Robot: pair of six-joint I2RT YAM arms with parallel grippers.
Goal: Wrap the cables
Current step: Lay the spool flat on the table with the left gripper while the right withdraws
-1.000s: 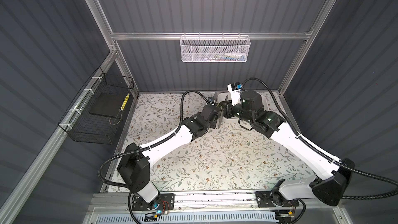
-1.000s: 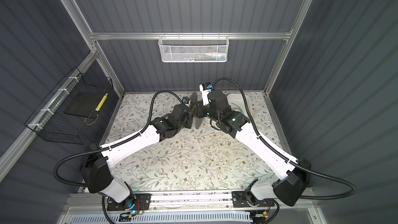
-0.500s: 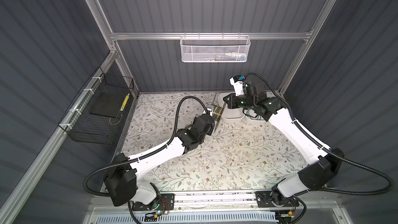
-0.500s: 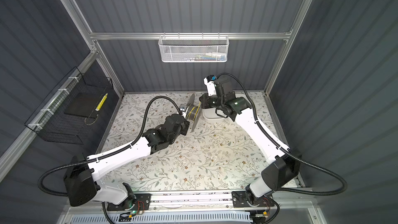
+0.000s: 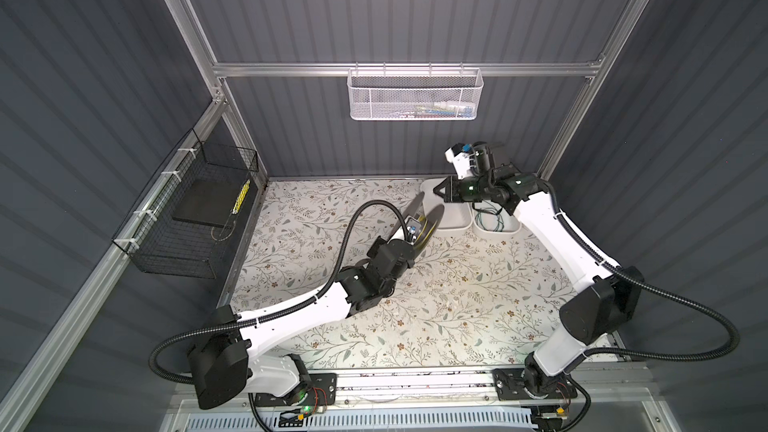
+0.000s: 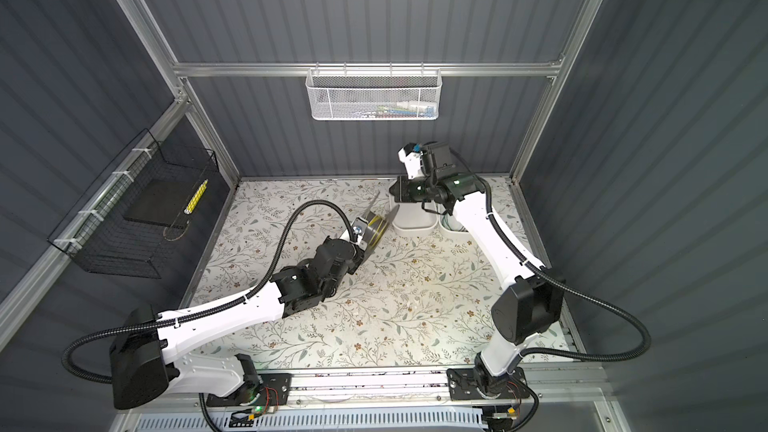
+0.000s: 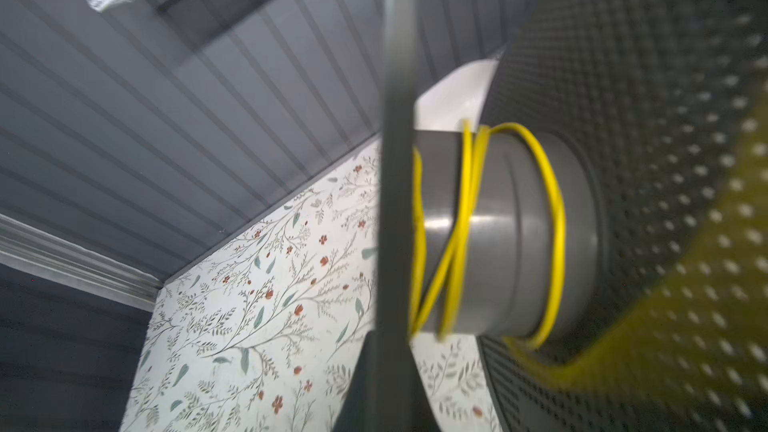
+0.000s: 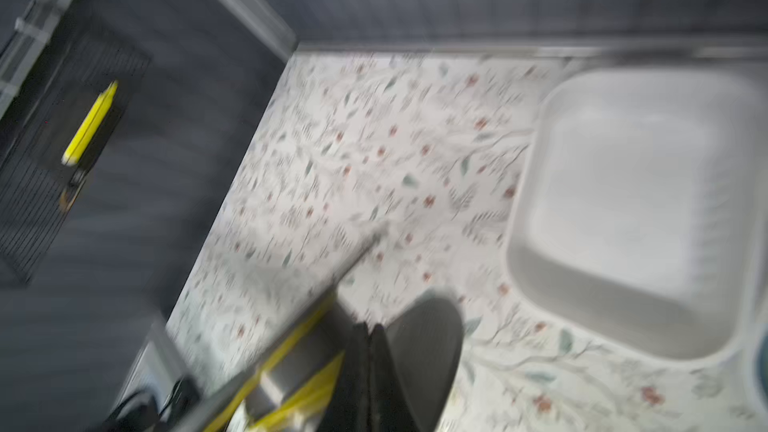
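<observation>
Left arm reaches toward the back middle of the floral worktop (image 5: 457,305). The left tool (image 5: 417,243) is nearly closed, pinched on one flange of a grey spool (image 5: 432,218) and holding it tilted above the cloth. Both flanges are smeared in both top views. The yellow cable (image 7: 460,234) sits on the spool's hub. The left wrist view shows a few loose turns around the grey core: two strands cross near the far flange and one wider loop stands off the hub near the other, dotted dark flange (image 7: 623,160). In a top view the cable shows only as a yellow band between the flanges (image 6: 376,228). I cannot tell where its free end is. The right arm is stretched to the back right. The right tool (image 5: 439,192) hangs just beyond the spool, above the near corner of a white bin (image 5: 453,218), apart from both. Its fingers (image 8: 370,351) are pressed together in the right wrist view and nothing shows between them, though that frame is blurred. A second white bin (image 5: 498,226) stands just beside the first, partly under the right arm, with thin dark wires lying in it. A black wire basket (image 5: 187,218) on the left wall holds a dark flat pad and a yellow stick-like item (image 5: 241,197). A white mesh basket (image 5: 415,95) hangs on the back rail; its contents are too small to name.
</observation>
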